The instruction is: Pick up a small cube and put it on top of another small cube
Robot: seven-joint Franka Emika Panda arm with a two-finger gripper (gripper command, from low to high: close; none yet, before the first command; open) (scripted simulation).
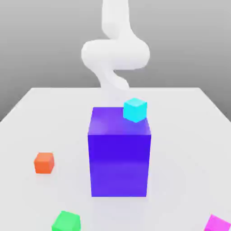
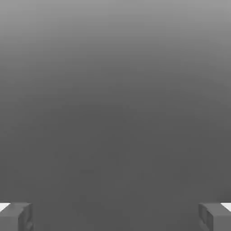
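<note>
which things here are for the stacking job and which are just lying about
For the job:
- open gripper
- small magenta cube
- one more small cube, unclear which: orange cube, green cube or cyan cube

Just lying about:
- big blue-violet block

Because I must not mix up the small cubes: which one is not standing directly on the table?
The cyan cube; it alone appears above the table.

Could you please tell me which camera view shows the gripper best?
The hand view: it shows the gripper with its two fingers wide apart. The exterior view gives little of it to judge by, with the white arm rising behind the blue-violet block and out of the top of the picture.
</note>
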